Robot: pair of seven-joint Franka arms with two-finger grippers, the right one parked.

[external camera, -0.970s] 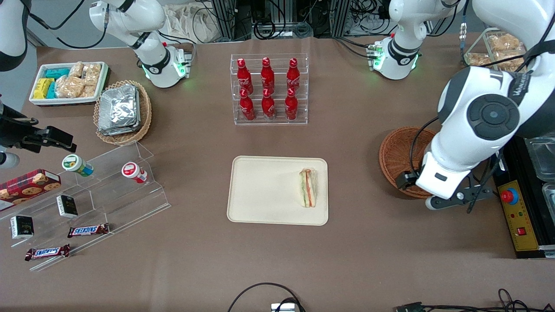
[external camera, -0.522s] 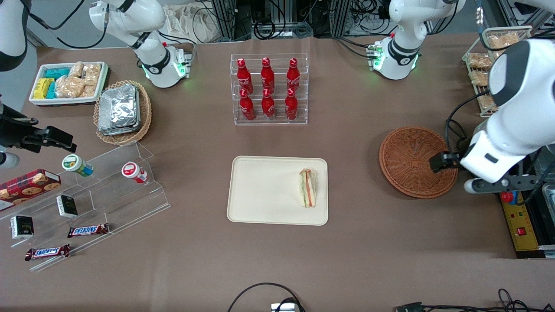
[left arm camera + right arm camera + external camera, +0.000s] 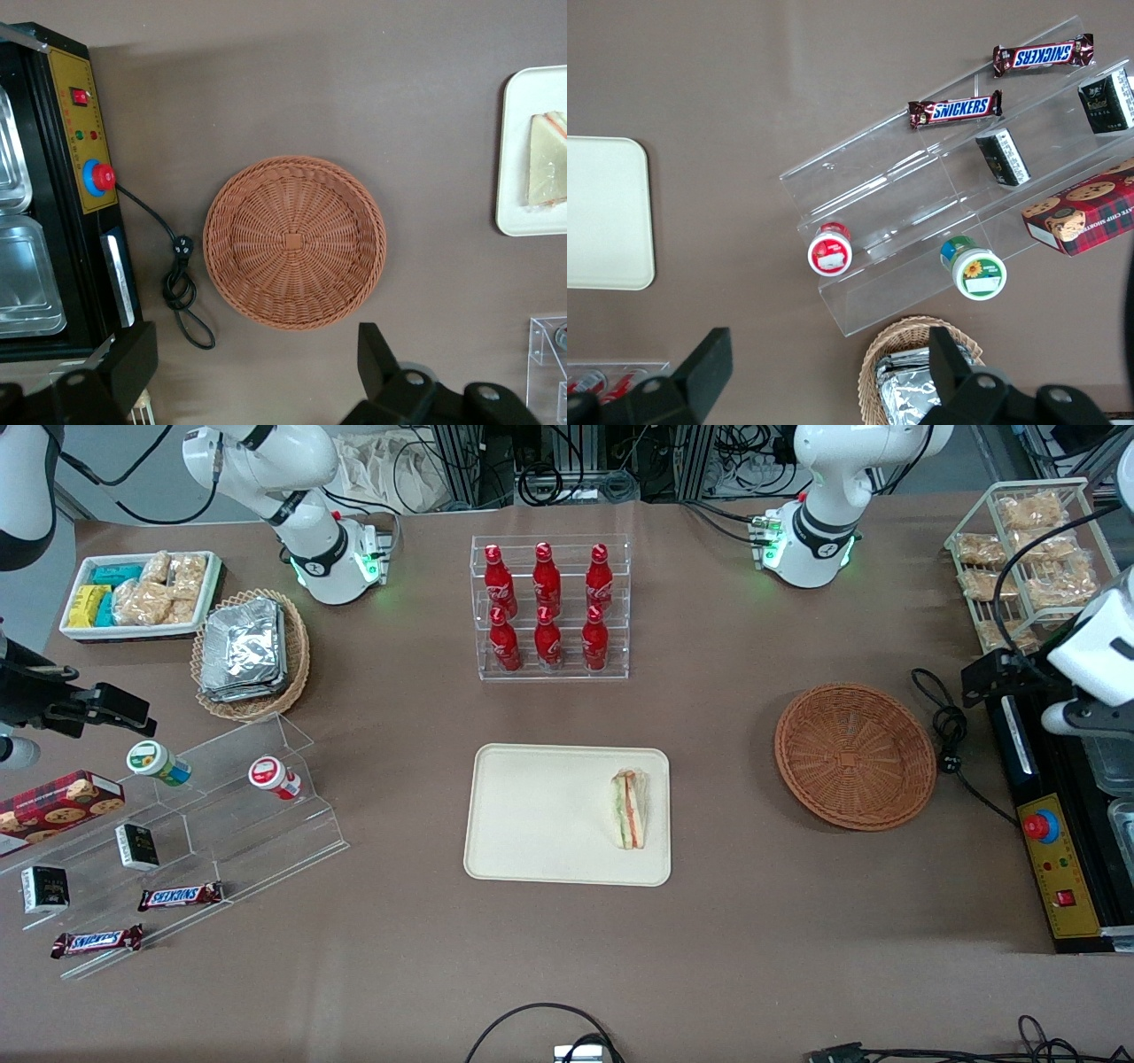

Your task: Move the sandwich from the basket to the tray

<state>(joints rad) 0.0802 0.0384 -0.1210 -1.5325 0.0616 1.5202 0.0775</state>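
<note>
A: Where is the sandwich [image 3: 629,809] found, and how are the jaws set?

B: It is laid flat on the cream tray [image 3: 532,824], close to the low rim facing the basket [image 3: 855,755]; the placing is judged done. The gripper [image 3: 257,372] is held spread and empty, high above the basket, well apart from the tray.

A: And the materials?

B: Round, woven wicker, emptied, is seen under the jaws; the wedge is wrapped in clear film; the tray is smooth, round-cornered.
</note>
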